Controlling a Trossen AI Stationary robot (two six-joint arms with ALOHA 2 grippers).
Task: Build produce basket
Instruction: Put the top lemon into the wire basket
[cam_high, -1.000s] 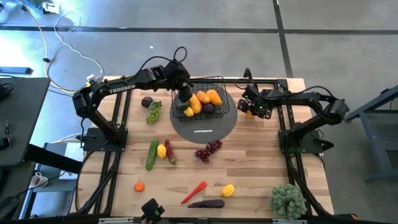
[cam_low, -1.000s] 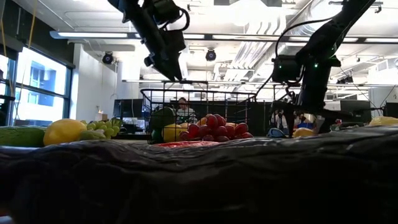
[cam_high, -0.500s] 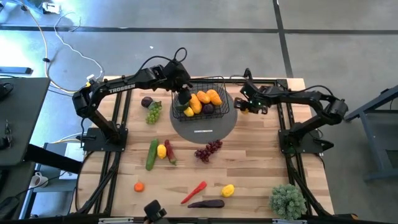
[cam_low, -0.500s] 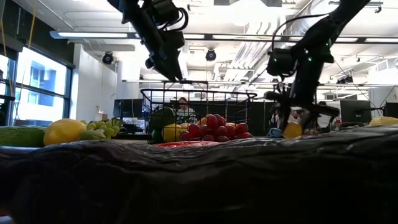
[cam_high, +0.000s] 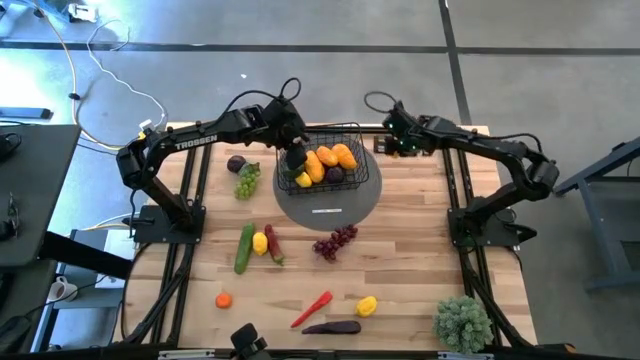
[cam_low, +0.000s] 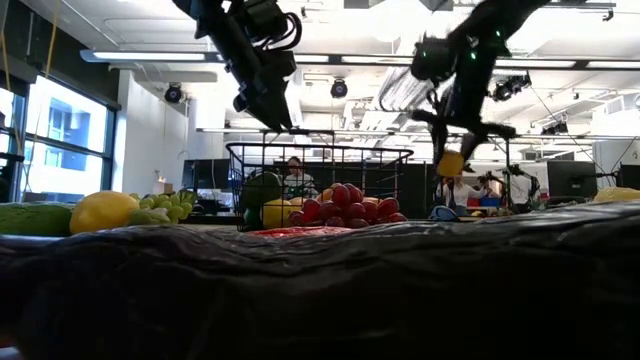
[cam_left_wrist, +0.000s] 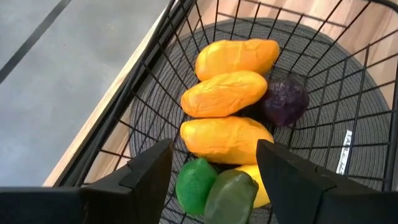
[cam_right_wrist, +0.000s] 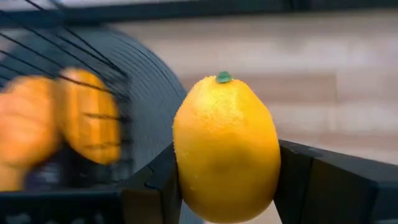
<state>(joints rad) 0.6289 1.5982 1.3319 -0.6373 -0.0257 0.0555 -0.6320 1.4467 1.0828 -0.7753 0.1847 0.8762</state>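
The black wire basket stands on the grey round mat and holds three orange fruits, a purple one, a lime and other green and yellow pieces. My left gripper hangs open over the basket's left end, touching nothing. My right gripper is shut on a yellow lemon, just right of the basket near the table's far edge. More produce lies on the table: purple grapes, green grapes, a cucumber. My right gripper pinches the yellow lemon between its two fingers, one on each side of the lemon's belly. The green stem end points away from the wrist. The lemon is lifted clear, at about the height of the basket's rim.
On the table's near half lie a lemon, red chillies, another lemon, an eggplant and a small orange fruit. A bushy potted plant stands at the near right corner. People show in the room behind.
My right gripper, holding the lemon, has risen from near table height to about the height of the basket's rim. It has moved toward the table's far edge and left toward the basket.
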